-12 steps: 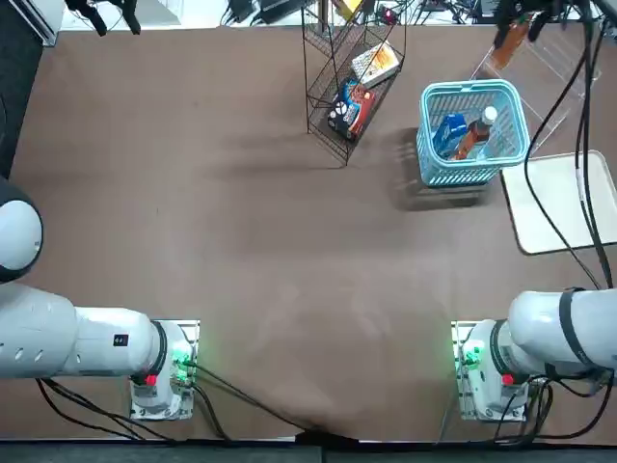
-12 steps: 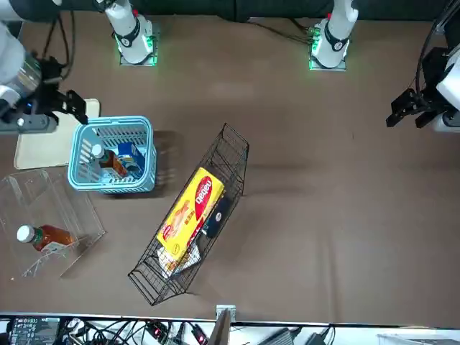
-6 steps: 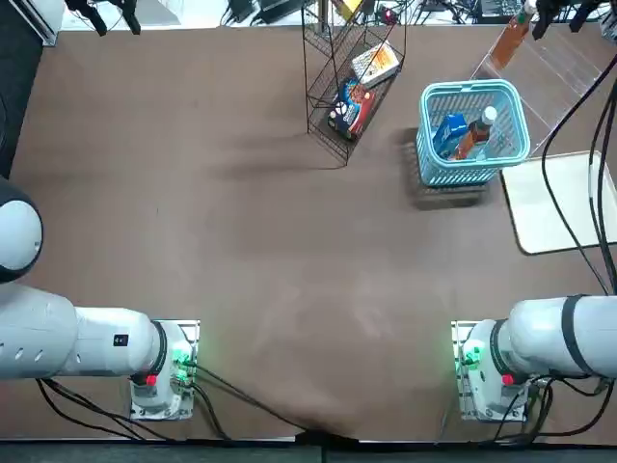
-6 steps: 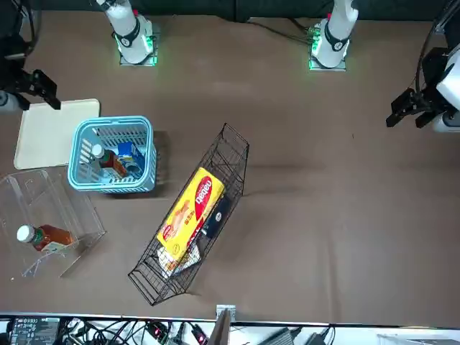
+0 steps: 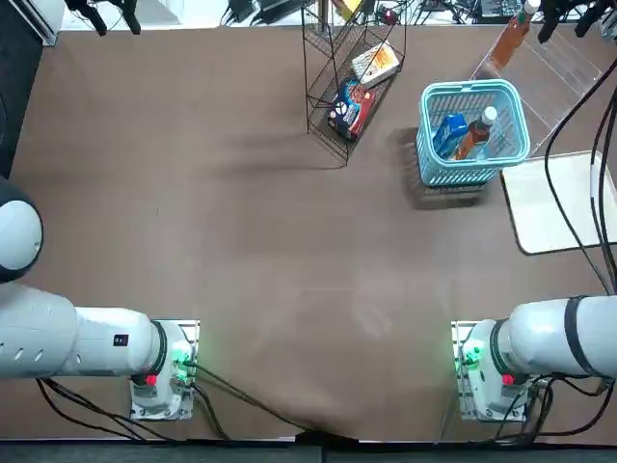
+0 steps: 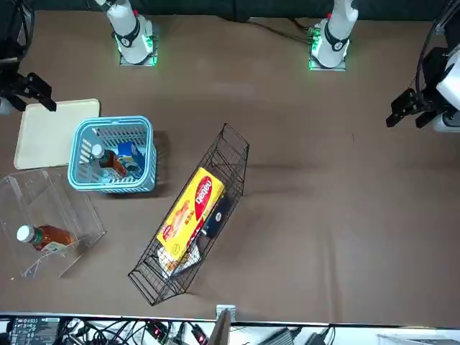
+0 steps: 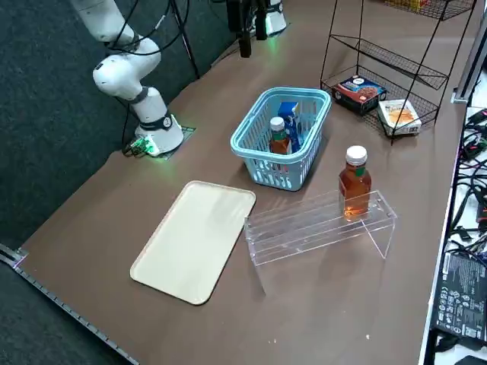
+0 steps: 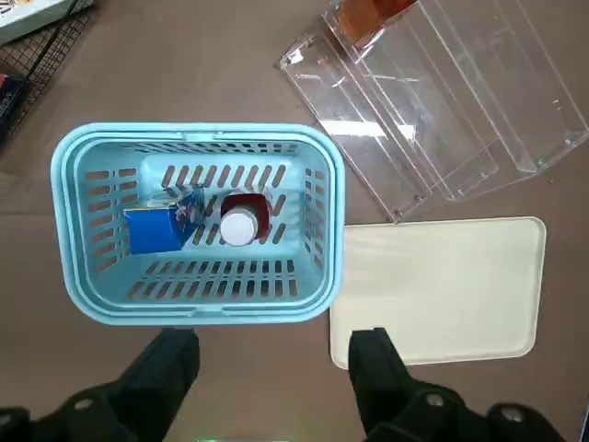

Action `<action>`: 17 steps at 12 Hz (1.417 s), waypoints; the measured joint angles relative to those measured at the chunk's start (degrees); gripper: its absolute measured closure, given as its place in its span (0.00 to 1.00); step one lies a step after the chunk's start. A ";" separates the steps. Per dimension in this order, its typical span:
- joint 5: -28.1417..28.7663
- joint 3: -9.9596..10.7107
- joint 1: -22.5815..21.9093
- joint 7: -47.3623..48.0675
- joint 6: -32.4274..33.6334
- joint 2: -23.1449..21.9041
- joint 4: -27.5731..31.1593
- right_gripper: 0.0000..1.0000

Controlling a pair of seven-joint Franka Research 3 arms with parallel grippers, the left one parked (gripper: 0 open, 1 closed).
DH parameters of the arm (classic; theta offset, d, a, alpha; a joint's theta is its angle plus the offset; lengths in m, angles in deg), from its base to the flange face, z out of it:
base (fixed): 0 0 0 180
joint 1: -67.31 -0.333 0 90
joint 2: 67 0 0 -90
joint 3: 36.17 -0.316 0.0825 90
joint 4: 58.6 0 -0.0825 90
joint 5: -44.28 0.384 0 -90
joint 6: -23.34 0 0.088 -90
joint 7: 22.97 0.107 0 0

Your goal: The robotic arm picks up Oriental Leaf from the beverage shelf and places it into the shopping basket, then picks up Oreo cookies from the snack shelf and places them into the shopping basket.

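Claw (image 8: pixel 276 339) apart, front view's ten o'clock from basket (image 6: pixel 111 121); tea (image 6: pixel 108 159), Oreos (image 6: pixel 131 157) inside; retreat high, clearing rim

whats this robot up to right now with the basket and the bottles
The right arm's tool is open and holding nothing, poised near the blue basket. The basket already has a bottle of tea and a blue snack pack in it, so both pickups look done. Another bottle stands on the clear rack.
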 joint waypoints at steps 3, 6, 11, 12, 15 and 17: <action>0.74 0.00 -0.11 1.67 -0.09 0.09 0.03 0.00; 1.82 0.01 -0.23 3.08 -0.10 0.09 0.04 0.00; 3.54 0.23 -0.25 4.12 -0.12 0.09 0.04 0.00; 3.57 0.23 -0.37 4.67 -0.13 0.09 0.04 0.00; 3.57 0.21 -0.77 5.17 -0.21 0.09 0.04 0.00; 3.57 0.21 -0.77 5.17 -0.21 0.09 0.04 0.00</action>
